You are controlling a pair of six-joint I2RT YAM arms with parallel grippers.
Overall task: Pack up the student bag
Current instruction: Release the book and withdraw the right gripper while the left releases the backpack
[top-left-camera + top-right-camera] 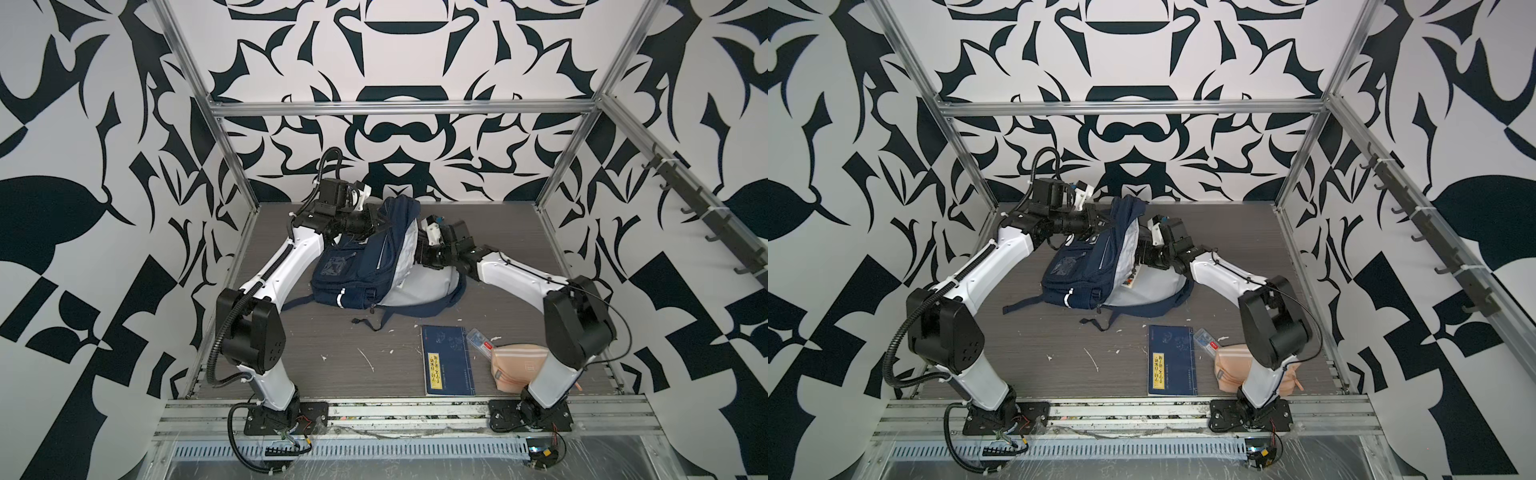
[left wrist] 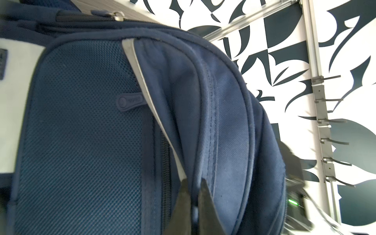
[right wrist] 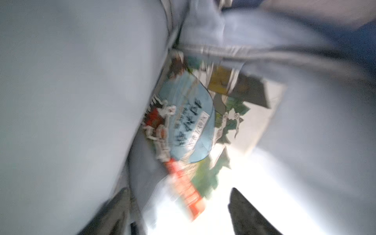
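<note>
The student bag (image 1: pixel 365 262) (image 1: pixel 1088 266), a navy backpack, lies mid-table with its main compartment held open, showing pale grey lining (image 1: pixel 419 286). My left gripper (image 1: pixel 377 223) (image 2: pixel 193 181) is shut on a piped fabric edge of the bag's upper flap and holds it raised. My right gripper (image 1: pixel 417 253) (image 3: pixel 179 190) reaches into the opening, fingers wide apart. In the right wrist view a colourful illustrated book (image 3: pixel 183 122) lies on the lining just ahead of the fingers, gripped by neither. A corner of the book (image 1: pixel 1130 282) peeks out in a top view.
On the table's front right lie a dark blue notebook (image 1: pixel 449 359), a clear plastic case (image 1: pixel 482 340) and a peach-pink striped pouch (image 1: pixel 519 365) beside the right arm's base. Loose bag straps (image 1: pixel 374 320) trail in front of the bag. Metal frame posts stand at the table's corners.
</note>
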